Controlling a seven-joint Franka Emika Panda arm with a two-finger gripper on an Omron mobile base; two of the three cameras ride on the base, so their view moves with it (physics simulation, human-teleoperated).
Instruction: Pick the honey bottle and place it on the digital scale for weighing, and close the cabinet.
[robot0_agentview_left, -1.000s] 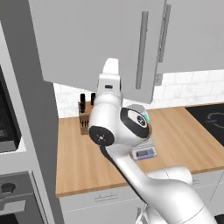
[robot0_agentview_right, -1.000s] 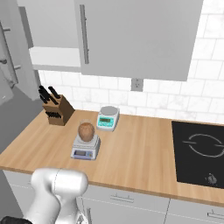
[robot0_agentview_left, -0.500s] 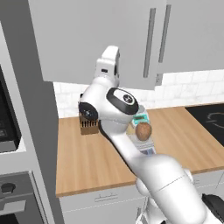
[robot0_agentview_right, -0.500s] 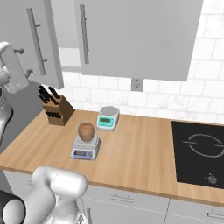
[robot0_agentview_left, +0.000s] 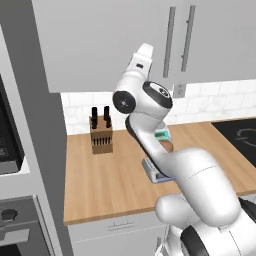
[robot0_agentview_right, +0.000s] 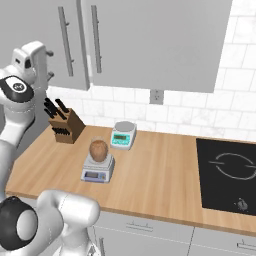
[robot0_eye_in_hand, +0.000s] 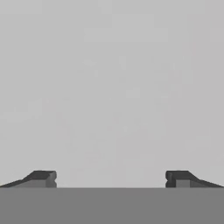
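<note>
Left base view: wide light-grey wall cabinet (robot0_agentview_left: 125, 40) with flat doors and two vertical grey bar handles (robot0_agentview_left: 179, 40), left door still slightly ajar. White arm raised from lower right, elbow high, hand pressed up against the cabinet's lower front. Below: wooden bench (robot0_agentview_left: 110, 175), wooden knife block with dark handles (robot0_agentview_left: 101, 135) at the back left, black hob (robot0_agentview_left: 240, 140) at right. Squat amber-brown honey bottle (robot0_agentview_left: 166, 146) and small light-grey digital scale (robot0_agentview_left: 155, 172) partly hidden behind the arm

Right base view: honey bottle (robot0_agentview_right: 99, 149) in plain sight, standing upright on the round platter of the digital scale (robot0_agentview_right: 97, 167); bluish-grey display facing the bench front. White scale with teal-green panel (robot0_agentview_right: 123, 135) just behind it, apart. Knife block (robot0_agentview_right: 64, 122) to the left. Arm at the left edge, hand lifted to the cabinet (robot0_agentview_right: 155, 40) beside the left door's handle

Hand view: claw (robot0_eye_in_hand: 111, 178) open, two dark tips well apart, facing a plain pale-grey surface close ahead; nothing between them
</note>
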